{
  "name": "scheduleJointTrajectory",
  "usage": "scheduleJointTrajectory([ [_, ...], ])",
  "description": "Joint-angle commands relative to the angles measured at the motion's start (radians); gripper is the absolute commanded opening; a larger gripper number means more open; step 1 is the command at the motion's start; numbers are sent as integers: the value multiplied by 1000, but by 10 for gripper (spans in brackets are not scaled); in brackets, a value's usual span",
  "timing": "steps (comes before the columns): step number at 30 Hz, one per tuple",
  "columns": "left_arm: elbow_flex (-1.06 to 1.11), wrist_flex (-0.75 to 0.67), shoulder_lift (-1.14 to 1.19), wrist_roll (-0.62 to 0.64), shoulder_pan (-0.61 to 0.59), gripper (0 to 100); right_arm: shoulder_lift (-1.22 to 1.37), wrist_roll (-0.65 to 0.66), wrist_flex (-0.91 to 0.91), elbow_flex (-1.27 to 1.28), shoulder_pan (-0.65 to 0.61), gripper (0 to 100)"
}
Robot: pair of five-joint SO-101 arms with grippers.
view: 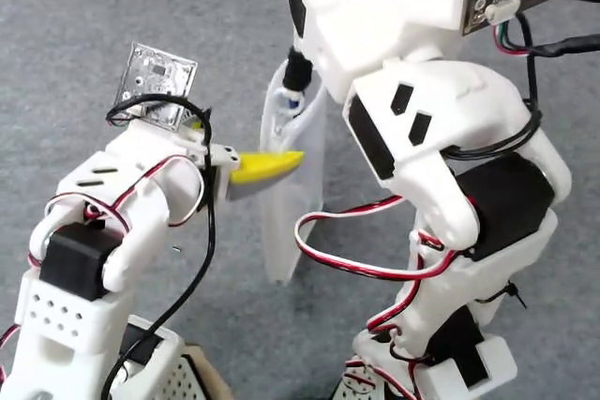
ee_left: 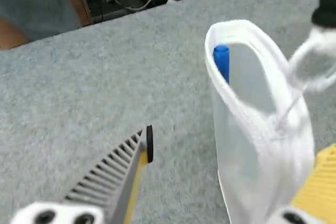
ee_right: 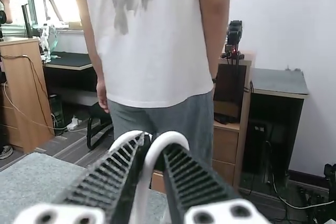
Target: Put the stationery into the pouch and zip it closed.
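**Pouch and contents.** The translucent white pouch [view: 291, 222] [ee_left: 262, 145] stands on end on the grey counter [view: 94, 44] [ee_left: 105, 77]. Its long axis is upright, its mouth faces up and its lower edge meets the counter. The mouth gapes open in a narrow oval and the zip is not yet drawn across. One item of stationery is inside: a blue pen [ee_left: 221, 61] [view: 295, 100]. It stands nearly vertical, parallel to the pouch's long axis, against one end of the mouth. Its blue end sits just below the rim, and the rest of its shaft shows only faintly through the wall.

**Left pincer.** The left pincer [ee_left: 239, 148] [view: 267, 170] is held spread wide, with the pouch between its two fingers. The yellow finger [ee_left: 320, 179] lies against the pouch's side wall, about halfway up in the high view. The grey ribbed finger [ee_left: 121, 166] is well apart from the pouch, over bare counter.

**Right pincer.** The right pincer [ee_right: 153, 145] is above the pouch's mouth and points level toward the room behind. Its ribbed fingers are drawn together on a white cord loop [ee_right: 165, 134]. In the left wrist view the loop [ee_left: 315, 38] hangs just to the right of the mouth. Whether it is the zip's pull cannot be told.
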Motion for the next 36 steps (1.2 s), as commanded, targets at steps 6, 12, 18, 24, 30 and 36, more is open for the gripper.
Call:
scheduleJointTrajectory([
  [6,-13,-41,101,63,84,459,-19,-3,-31,-27,9,12],
  [12,-8,-84,112,66,91,459,-19,-3,-29,-25,6,12],
  [18,-2,-132,115,64,94,459,-19,-8,-25,-25,6,12],
  [24,-1,-143,186,71,94,459,-22,-8,-23,-25,5,12],
  [30,-4,-163,219,72,96,459,-24,-8,-23,-25,5,12],
  [36,1,-187,222,74,113,459,-24,-8,-23,-25,5,12],
])
